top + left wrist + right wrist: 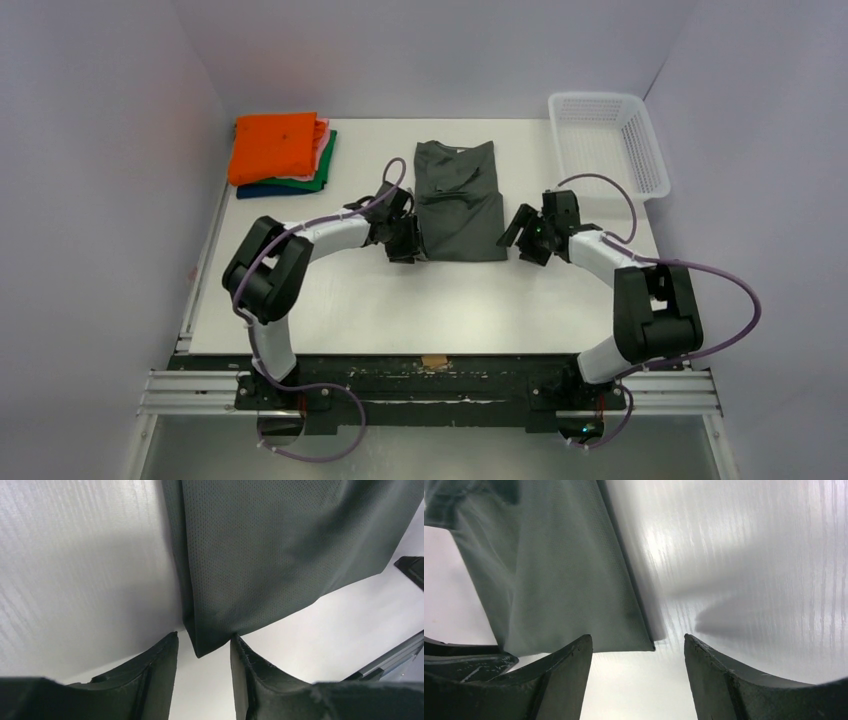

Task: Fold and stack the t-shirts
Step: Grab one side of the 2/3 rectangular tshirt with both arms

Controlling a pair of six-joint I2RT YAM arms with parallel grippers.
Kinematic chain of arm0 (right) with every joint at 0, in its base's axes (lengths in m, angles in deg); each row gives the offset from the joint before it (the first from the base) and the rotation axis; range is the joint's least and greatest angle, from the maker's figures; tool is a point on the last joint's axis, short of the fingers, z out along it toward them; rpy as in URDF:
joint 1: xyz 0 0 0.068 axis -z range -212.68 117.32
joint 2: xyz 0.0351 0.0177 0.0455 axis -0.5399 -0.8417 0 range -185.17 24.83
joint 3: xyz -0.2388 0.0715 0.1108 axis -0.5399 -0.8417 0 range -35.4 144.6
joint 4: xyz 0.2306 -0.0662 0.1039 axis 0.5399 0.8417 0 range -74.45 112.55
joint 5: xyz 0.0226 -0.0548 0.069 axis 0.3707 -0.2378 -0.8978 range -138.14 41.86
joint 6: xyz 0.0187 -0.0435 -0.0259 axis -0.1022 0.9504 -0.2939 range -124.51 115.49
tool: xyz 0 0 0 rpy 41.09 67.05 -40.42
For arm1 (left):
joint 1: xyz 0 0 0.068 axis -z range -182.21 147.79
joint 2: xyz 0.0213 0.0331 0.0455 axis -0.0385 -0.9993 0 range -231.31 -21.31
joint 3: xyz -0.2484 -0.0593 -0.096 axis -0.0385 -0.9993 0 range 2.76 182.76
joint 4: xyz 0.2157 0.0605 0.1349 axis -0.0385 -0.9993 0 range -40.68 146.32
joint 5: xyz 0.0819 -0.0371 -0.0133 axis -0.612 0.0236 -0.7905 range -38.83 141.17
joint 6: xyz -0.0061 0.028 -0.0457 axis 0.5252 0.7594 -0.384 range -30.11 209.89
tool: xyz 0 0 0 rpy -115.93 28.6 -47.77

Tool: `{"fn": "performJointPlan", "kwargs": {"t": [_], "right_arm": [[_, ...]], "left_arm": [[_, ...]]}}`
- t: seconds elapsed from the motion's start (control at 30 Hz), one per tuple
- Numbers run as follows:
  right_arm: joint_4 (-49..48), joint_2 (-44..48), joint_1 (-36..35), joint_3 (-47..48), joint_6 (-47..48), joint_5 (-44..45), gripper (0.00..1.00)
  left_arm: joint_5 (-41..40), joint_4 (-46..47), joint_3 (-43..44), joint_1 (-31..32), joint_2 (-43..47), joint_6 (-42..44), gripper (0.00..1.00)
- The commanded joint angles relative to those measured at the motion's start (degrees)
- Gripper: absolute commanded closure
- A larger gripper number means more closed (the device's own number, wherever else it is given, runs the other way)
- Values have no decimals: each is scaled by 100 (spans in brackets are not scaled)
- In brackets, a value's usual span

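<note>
A dark charcoal-grey t-shirt lies folded lengthwise in the middle of the table. My left gripper is open at its near left corner; in the left wrist view that corner sits between the open fingers. My right gripper is open at the near right corner; in the right wrist view the shirt's corner lies just ahead of the jaws. A stack of folded shirts stands at the far left, orange on top, pink, green and dark blue under it.
A white plastic mesh basket stands at the far right corner of the table. Grey walls close in the table on the left, back and right. A metal rail runs along the near edge.
</note>
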Motion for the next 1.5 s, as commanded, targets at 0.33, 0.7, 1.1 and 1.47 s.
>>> {"fn": "performJointPlan", "kwargs": {"t": [0.33,0.7,1.1,1.47], "right_arm": [[-258,-625,-169,-319,327,-353,49],[3,-649,-299,-505,480,-265,61],[1159,151,-724,-739,745,-221,100],[2963,2620,-1287,-771,1294,-1049,100]], "left_arm": [[276,533,189,35,-524,-16,100],[181,869,-485,28,-171,-91,100],[191,1560,-1821,244,945,-19,100],[-844,52,-2876,1676,4075,-294,100]]}}
